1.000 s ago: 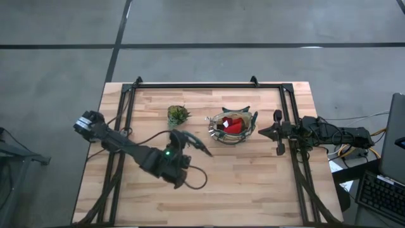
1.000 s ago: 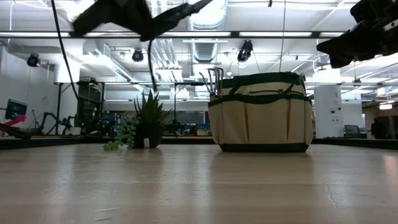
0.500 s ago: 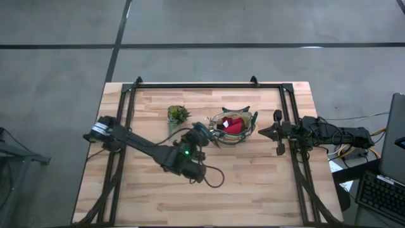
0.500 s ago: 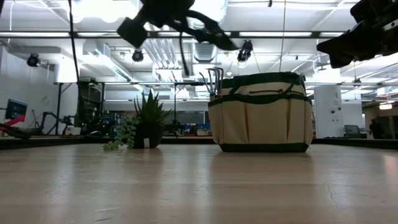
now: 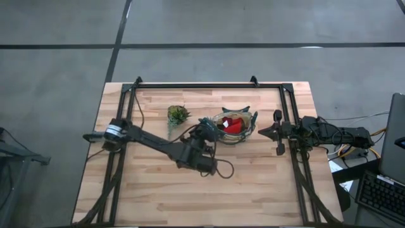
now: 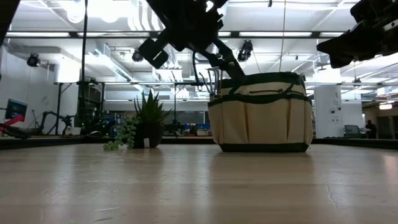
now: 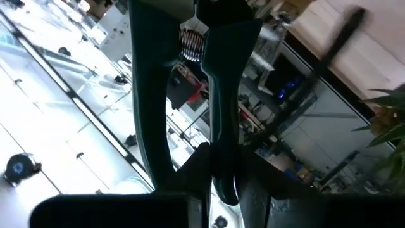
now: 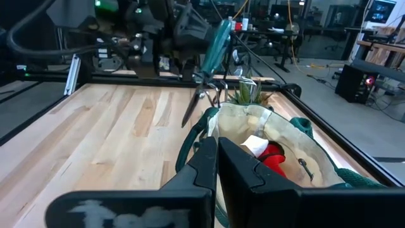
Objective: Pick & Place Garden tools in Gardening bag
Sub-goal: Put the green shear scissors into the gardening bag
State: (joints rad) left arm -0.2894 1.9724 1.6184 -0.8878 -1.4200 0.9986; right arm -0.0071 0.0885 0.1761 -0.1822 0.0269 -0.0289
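My left gripper (image 5: 201, 134) is shut on the green-handled pruners (image 8: 215, 44) in the air beside the left rim of the beige gardening bag (image 5: 233, 128). The pruners' dark blades (image 8: 190, 115) slant down toward that rim. The bag stands upright on its base (image 6: 261, 147). A red glove (image 8: 272, 155) lies inside it, and the hand fork's tines (image 6: 214, 76) stick up at its left rim. My right gripper (image 5: 261, 133) is shut and empty, in the air just right of the bag. Of the other tools, only the hand fork's tines are in view. My left gripper pinches one green handle (image 7: 224, 152) of the pruners between its two fingers, on the half away from the spring (image 7: 190, 41). The other handle (image 7: 149, 101) stands free beside it. The pruners are lifted clear and tilted, handles up, blades down toward the bag.
A small leafy potted plant (image 5: 178, 114) stands on the table left of the bag, close behind my left arm. Black rails (image 5: 126, 126) run along the table's left, right and far sides. Bare wood lies on the near half of the table.
My left gripper has carried the pruners toward the table's right edge, up to the bag's left rim. It has tipped, so the blades, first held high and pointing up, now slant down at the rim.
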